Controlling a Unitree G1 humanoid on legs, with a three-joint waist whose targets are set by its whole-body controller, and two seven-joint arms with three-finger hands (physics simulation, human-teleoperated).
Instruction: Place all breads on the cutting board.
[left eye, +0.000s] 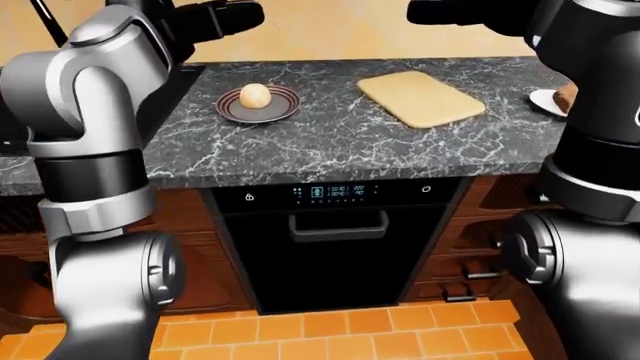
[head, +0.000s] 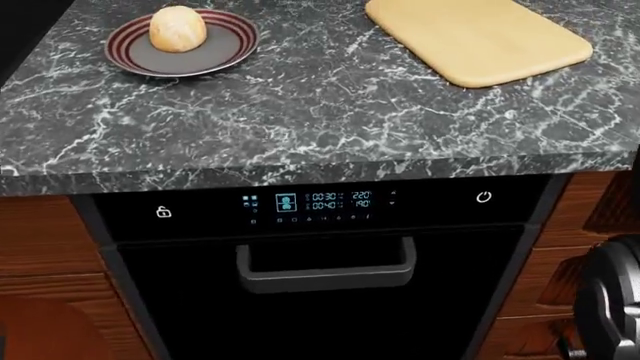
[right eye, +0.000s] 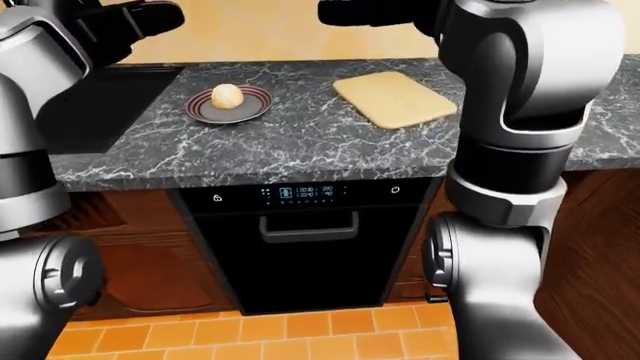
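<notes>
A round bread roll (head: 178, 28) lies on a dark striped plate (head: 228, 46) at the upper left of the marble counter (head: 320, 112). The pale wooden cutting board (head: 480, 37) lies bare at the upper right. A second brown bread (left eye: 568, 95) on a white plate (left eye: 545, 102) peeks out behind my right arm at the left-eye view's right edge. My left hand (left eye: 228, 15) and right hand (left eye: 440, 11) are raised above the counter, both open and holding nothing, apart from the breads.
A black appliance (head: 320, 292) with a lit display and a bar handle sits under the counter. A black recessed surface (right eye: 100, 105) is set in the counter left of the plate. Wooden drawers (left eye: 470, 255) flank the appliance; orange tiles (left eye: 330, 330) cover the floor.
</notes>
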